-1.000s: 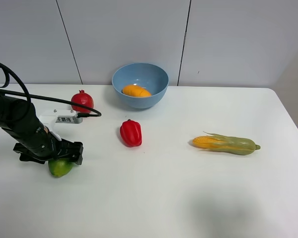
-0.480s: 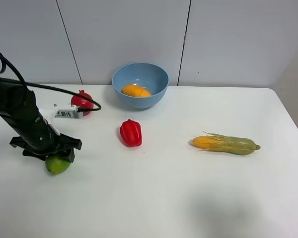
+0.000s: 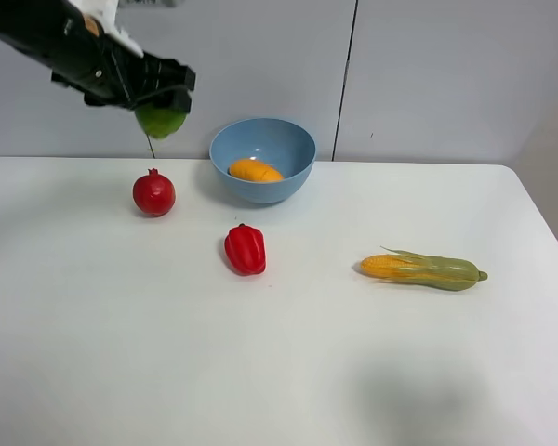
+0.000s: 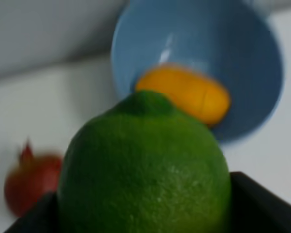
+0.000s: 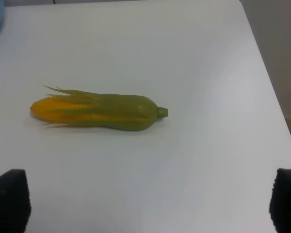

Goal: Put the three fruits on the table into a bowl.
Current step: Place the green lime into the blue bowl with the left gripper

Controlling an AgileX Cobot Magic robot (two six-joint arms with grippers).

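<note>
My left gripper (image 3: pixel 154 97) is shut on the green lime (image 3: pixel 161 121) and holds it high in the air, left of the light-blue bowl (image 3: pixel 298 141). The orange-yellow mango (image 3: pixel 255 171) lies inside the bowl. The dark-red pomegranate (image 3: pixel 154 192) stands on the white table (image 3: pixel 288 362), left of the bowl. The left wrist view shows the lime (image 4: pixel 145 165) close up between dark fingers (image 4: pixel 269 206), with the bowl (image 4: pixel 247 53), mango (image 4: pixel 184 92) and pomegranate (image 4: pixel 31 182) below. My right gripper (image 5: pixel 148 204) is open and empty above the table; it does not show in the exterior view.
A red bell pepper (image 3: pixel 245 249) sits at the table's middle, in front of the bowl. A corn cob in green husk (image 3: pixel 424 269) lies to the right, also in the right wrist view (image 5: pixel 102 112). The table's right edge (image 5: pixel 271 97) is near the corn.
My left gripper has lifted the lime off the table's front left and carried it up and back toward the bowl. The pomegranate is uncovered now.
</note>
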